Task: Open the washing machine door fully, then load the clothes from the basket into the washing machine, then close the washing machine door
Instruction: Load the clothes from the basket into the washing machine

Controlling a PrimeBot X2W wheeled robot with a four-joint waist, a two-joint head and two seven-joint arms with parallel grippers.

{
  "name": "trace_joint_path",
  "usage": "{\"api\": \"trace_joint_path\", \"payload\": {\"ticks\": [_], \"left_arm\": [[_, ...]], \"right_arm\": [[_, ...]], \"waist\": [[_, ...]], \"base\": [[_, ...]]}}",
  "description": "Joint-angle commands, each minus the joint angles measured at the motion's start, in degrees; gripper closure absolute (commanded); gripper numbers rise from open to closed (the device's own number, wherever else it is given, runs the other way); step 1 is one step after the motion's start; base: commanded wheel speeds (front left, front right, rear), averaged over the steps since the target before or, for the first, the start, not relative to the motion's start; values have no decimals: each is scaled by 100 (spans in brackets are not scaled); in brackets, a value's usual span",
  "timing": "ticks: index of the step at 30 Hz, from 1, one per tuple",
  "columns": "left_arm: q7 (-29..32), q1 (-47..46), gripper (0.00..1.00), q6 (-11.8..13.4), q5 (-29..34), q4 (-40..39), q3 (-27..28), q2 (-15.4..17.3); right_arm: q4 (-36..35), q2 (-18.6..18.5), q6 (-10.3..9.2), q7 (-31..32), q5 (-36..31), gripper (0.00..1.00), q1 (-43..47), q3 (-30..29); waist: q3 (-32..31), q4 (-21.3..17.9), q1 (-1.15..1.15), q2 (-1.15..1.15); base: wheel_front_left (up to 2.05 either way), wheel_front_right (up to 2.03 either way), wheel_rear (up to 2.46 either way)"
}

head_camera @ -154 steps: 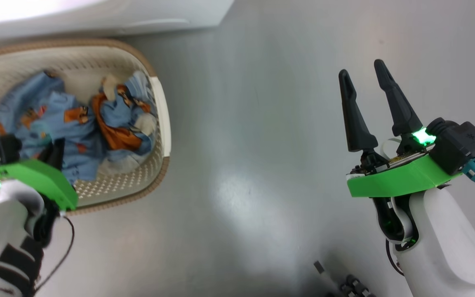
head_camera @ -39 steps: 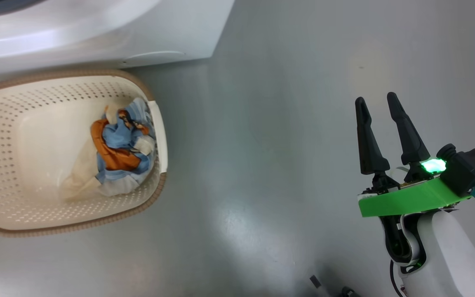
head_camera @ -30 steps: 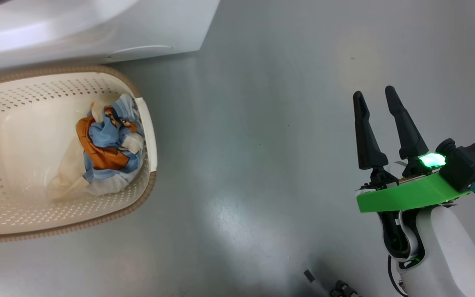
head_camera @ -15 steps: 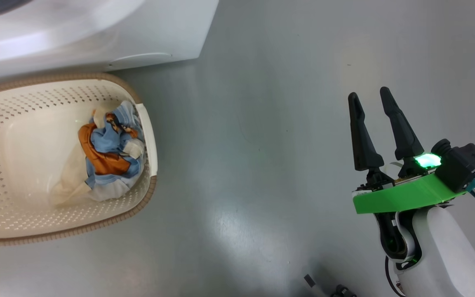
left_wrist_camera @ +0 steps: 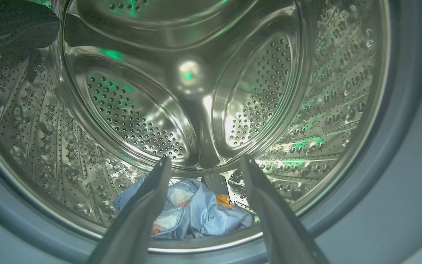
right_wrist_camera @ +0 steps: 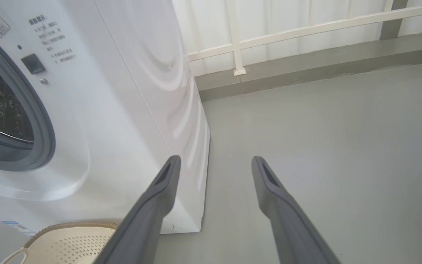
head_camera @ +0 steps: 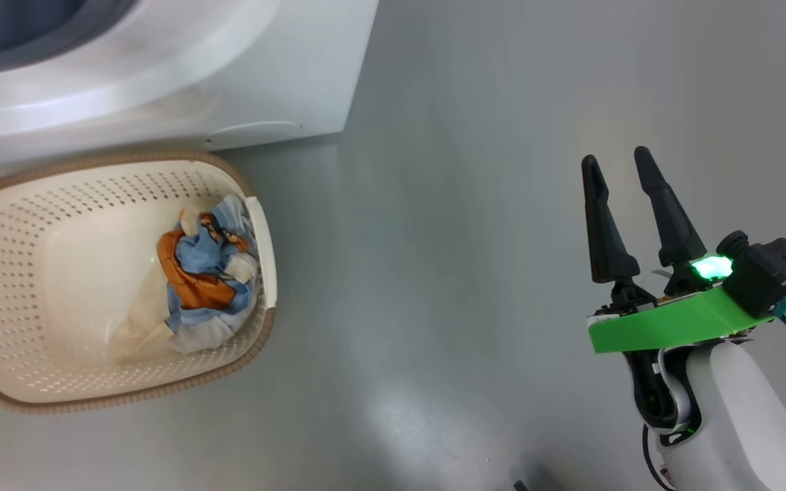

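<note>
Having just let go, the left gripper [left_wrist_camera: 205, 159] hangs spread wide and empty, pointing into the drum [left_wrist_camera: 123, 110], where a blue garment [left_wrist_camera: 192, 214] now lies. 1 bundle of clothes [head_camera: 205, 279] is left in the basket [head_camera: 127, 395], so loading goes on; the right gripper [head_camera: 616, 157], also spread wide, holds nothing.

A smooth grey floor [head_camera: 475, 204], faintly glossy with a soft pale patch of reflected light [head_camera: 427, 429], runs back to a raised grey kerb [right_wrist_camera: 324, 64] beneath a white wall [right_wrist_camera: 343, 11] crossed by thin white rails [right_wrist_camera: 306, 31] and an upright post [right_wrist_camera: 234, 36].
</note>
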Motion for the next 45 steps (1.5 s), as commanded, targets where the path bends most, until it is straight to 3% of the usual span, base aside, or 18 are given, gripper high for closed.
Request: {"api": "trace_joint_path", "payload": {"ticks": [1,19,45], "left_arm": [[-29,254,0,4,92,-253,196,196],[-29,2571,0,4,522,-1171,823,-760],[-29,5231,0,4,630,-2357,1188,-1408]], "right_arm": [[-107,-66,32,-46,-94,0,142,82],[64,-570,32,-46,-48,0,491,-50],[119,-820,32,-46,126,0,1534,-226]], "waist": [[-186,97,1,0],[-1173,776,1,0],[-2402,1092,1,0]], "base": [[0,0,0],[0,0,0],[0,0,0]]}}
